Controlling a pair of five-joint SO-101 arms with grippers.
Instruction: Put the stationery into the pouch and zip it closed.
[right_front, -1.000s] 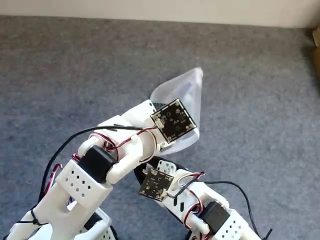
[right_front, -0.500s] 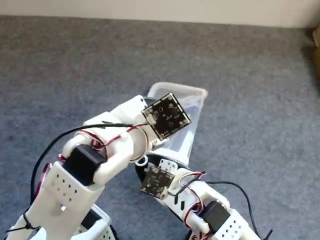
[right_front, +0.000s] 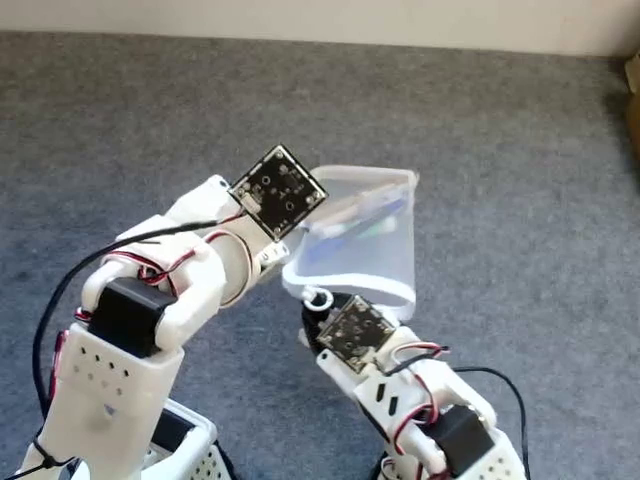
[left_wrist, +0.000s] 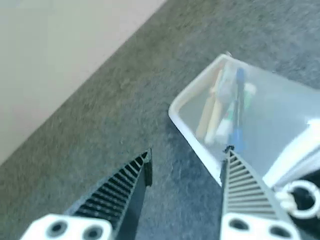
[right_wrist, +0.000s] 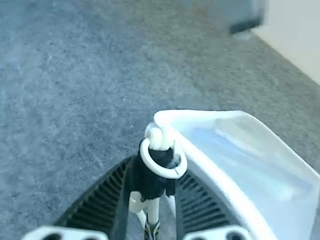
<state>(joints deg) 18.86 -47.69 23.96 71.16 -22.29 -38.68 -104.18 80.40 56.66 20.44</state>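
The pens are already inside the translucent pouch, so the step in hand looks like the zip. The right gripper is clamped on the black zip slider, just under its white ring pull, at one end of the pouch's white zip band. The left gripper hangs above the pouch's left side with its jaws spread wide and nothing between them.

To do this well, the free gripper should pinch the zip band at a point the slider is drawn away from and hold it taut. The right gripper should then pull straight along the band and not upward, or the light pouch is likely to slide or fold. I cannot tell from these views how much of the zip is shut.

The pouch lies on the grey carpet. Its zip band is on the side away from the wall and runs roughly parallel to that wall, which is also the line of pull. The pens lie across the pouch, tilted slightly toward the far right corner.
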